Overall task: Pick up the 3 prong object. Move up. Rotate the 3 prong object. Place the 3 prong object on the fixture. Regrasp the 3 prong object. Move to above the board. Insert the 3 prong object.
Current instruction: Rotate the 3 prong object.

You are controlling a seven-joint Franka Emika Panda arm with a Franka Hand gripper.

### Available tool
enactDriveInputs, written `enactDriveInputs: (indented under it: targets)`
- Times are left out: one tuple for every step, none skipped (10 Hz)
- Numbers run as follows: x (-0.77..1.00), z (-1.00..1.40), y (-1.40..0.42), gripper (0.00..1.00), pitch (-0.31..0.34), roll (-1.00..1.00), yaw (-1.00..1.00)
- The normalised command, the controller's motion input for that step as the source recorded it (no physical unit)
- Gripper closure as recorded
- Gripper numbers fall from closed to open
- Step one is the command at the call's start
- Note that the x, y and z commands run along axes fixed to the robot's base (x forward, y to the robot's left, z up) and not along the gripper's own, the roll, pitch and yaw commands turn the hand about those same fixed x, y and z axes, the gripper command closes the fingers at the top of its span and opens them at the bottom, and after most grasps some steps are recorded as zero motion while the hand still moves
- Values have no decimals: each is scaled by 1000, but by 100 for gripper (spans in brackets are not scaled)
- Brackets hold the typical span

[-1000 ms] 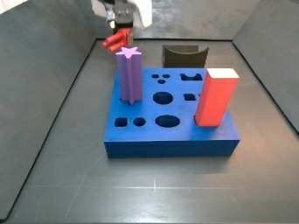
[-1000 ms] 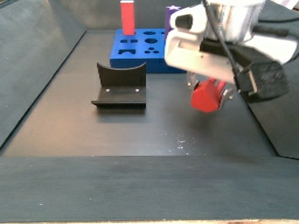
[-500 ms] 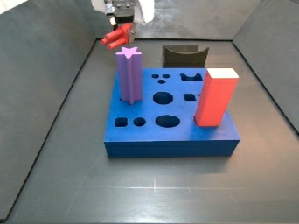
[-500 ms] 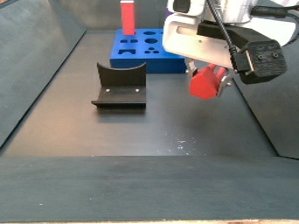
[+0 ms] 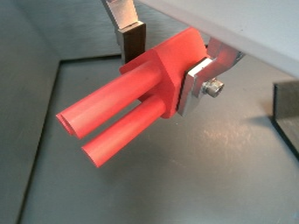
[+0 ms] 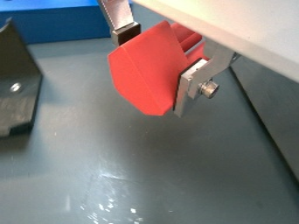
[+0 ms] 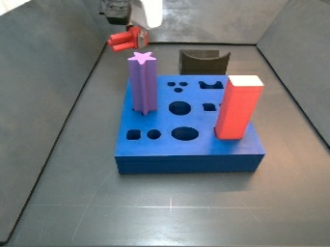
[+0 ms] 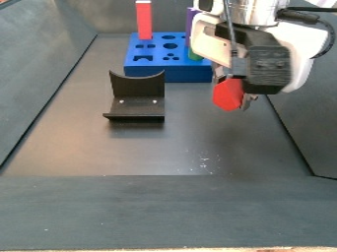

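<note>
High above the dark bench (image 8: 158, 148), the end effector (image 5: 163, 61) is clamped on the slim red three-pronged peg (image 5: 135, 101), held clear of the black notched fixture (image 8: 134, 98) and the blue holed board (image 7: 187, 130). Pickup and lift look done; placing, regrasping and insertion remain.

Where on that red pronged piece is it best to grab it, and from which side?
Grip the thick hexagonal block end, as the gripper does now, fingers pinching two of its faces. The 3 prong object offers flat, parallel surfaces there; its round prongs point away, staying free, and would likely slip.
</note>
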Motion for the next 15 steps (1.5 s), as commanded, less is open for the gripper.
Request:
enactDriveInputs:
  targets:
    - [-12,-1,24,100,0,0,-1000]
    - [-12,-1,23,100,0,0,-1000]
    - [-12,-1,22,100,0,0,-1000]
    - [-12,-1,21,100,0,0,-1000]
    - [-12,-1,21,100,0,0,-1000]
    - [-12,-1,21,100,1,0,-1000]
    - [-12,-1,20,100,1,0,-1000]
    - [-12,-1,20,100,1,0,-1000]
    - [-12,-1,20,100,1,0,-1000]
    - [-12,-1,20,100,1,0,-1000]
    - [-12,-1,20,100,1,0,-1000]
    - [-12,-1,20,100,1,0,-1000]
    - [-12,-1,20,100,1,-1,-1000]
    - [-12,-1,20,100,1,-1,-1000]
    - [-13,-2,20,100,1,-1,-1000]
